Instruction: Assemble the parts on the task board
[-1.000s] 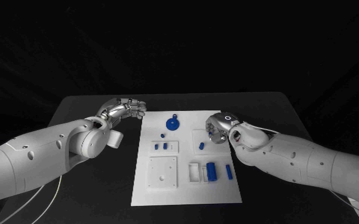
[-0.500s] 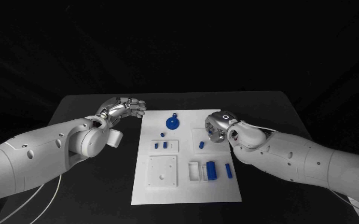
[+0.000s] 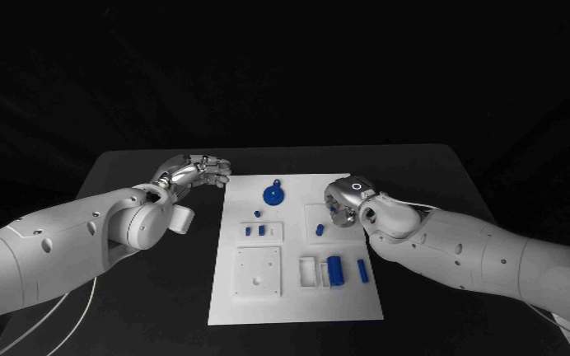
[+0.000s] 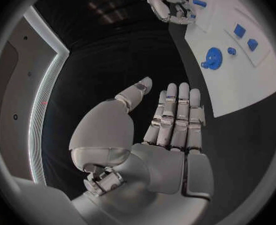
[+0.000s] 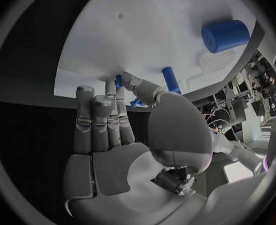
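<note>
The white task board lies in the middle of the table. On it are a blue gear, four small blue pieces, a blue peg, a blue cylinder and a blue bar. My right hand hovers over the board's right side, just beyond the peg, with its fingers curled. A small blue piece shows by its fingertips; whether they touch it is unclear. My left hand hangs off the board's far left corner, fingers extended and holding nothing.
The black table surrounds the board, with bare room on both sides and in front. White raised blocks and recesses stand on the board's near half. In the left wrist view the gear and my right hand are visible.
My right hand has barely moved. The left hand and the parts have stayed in place.
</note>
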`<action>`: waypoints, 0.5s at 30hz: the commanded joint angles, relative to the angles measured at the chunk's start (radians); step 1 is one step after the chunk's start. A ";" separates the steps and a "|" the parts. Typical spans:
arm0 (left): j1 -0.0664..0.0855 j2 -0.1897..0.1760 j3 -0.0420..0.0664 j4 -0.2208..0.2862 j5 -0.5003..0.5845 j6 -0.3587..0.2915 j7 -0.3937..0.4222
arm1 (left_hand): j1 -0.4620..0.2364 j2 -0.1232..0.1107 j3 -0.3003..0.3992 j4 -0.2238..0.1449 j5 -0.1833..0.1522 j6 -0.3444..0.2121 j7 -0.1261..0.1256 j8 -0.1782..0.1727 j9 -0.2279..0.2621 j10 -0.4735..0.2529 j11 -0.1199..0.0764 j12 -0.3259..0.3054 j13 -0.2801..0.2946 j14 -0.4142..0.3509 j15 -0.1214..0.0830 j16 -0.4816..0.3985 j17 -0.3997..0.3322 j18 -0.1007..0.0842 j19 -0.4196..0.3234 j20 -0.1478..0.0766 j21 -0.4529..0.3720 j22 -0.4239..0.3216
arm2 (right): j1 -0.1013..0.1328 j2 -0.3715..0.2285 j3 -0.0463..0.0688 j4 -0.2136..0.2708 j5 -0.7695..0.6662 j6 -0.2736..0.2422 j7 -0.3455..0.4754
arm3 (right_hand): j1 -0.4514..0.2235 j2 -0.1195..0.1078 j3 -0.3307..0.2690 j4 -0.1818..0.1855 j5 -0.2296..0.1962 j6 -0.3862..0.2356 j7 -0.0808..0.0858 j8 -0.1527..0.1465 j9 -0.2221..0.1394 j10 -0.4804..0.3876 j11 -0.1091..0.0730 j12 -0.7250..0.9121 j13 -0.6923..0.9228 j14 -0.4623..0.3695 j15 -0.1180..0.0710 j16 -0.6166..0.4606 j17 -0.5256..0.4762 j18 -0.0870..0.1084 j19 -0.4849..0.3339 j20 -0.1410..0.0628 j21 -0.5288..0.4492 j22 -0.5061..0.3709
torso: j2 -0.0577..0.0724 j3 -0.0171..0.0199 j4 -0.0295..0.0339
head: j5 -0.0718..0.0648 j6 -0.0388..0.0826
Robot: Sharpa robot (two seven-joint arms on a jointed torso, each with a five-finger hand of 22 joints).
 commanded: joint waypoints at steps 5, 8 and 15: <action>0.001 0.002 0.001 -0.001 0.005 0.006 0.007 | 0.000 0.000 -0.005 0.002 -0.004 -0.006 0.002 0.004 -0.001 0.000 0.008 -0.005 -0.002 0.008 0.001 -0.006 0.002 0.012 0.001 0.005 -0.005 0.002 | -0.005 -0.004 -0.003 0.008 -0.018 -0.028 -0.008 | 0.006 0.003 0.008 0.000 -0.001 0.011 -0.001 0.007 0.003 0.009 -0.001 0.008 0.010 0.003 -0.007 0.006 0.002 0.062 0.007 0.004 0.008 0.019 | -0.001 -0.0008 0.0004 | -0.002 0.001; 0.001 0.002 0.001 -0.002 0.005 0.006 0.007 | 0.000 0.000 -0.005 0.002 -0.004 -0.007 0.002 0.004 -0.001 0.000 0.008 -0.005 -0.002 0.009 0.001 -0.007 0.002 0.012 0.001 0.005 -0.005 0.002 | -0.005 -0.006 -0.003 0.012 -0.017 -0.037 -0.007 | 0.005 0.002 0.009 0.001 -0.001 0.012 -0.001 0.007 0.003 0.010 -0.002 0.009 0.011 0.003 -0.007 0.006 0.002 0.062 0.008 0.004 0.008 0.019 | -0.001 -0.0013 0.0010 | -0.002 0.000; 0.001 0.003 0.001 -0.004 0.005 0.005 0.006 | -0.001 0.000 -0.005 0.003 -0.004 -0.007 0.002 0.004 -0.001 0.000 0.008 -0.005 -0.002 0.009 0.001 -0.008 0.003 0.012 0.001 0.005 -0.006 0.003 | -0.005 -0.020 0.004 0.026 -0.015 -0.051 -0.004 | 0.004 0.000 0.011 0.001 -0.001 0.014 -0.002 0.008 0.005 0.012 -0.003 0.009 0.014 0.003 -0.008 0.006 0.003 0.062 0.009 0.003 0.009 0.019 | -0.001 -0.0012 0.0003 | -0.001 0.004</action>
